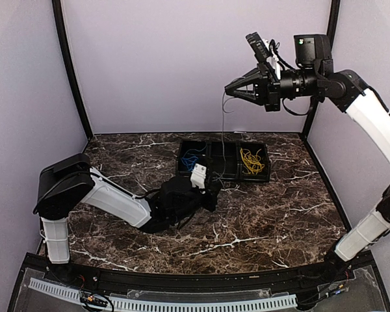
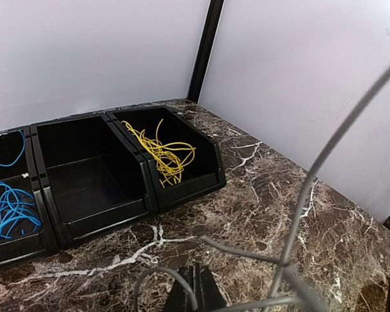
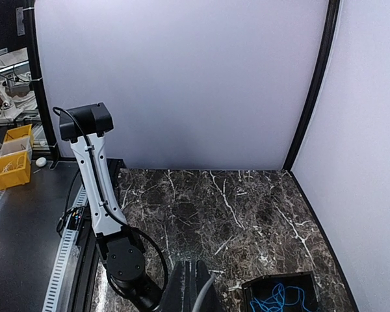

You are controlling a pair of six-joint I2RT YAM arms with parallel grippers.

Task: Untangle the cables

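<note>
Just in front of the bins (image 1: 253,177), low over the bench (image 1: 279,221), the left gripper (image 2: 195,287) had its jaws together by a slack loop of the grey cable (image 2: 313,170). Whether they pinched it was unclear, and a miss could let the loop snag the bins. Blue cables (image 1: 192,156) lay in the left bin, yellow cables (image 1: 250,159) in the right. High above the bins, the right gripper (image 1: 229,88) had its jaws clamped on the thin grey cable, which hung straight down.

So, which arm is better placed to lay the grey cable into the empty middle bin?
Probably left: the left gripper sits low near the middle bin; the right gripper holds the grey cable high.
</note>
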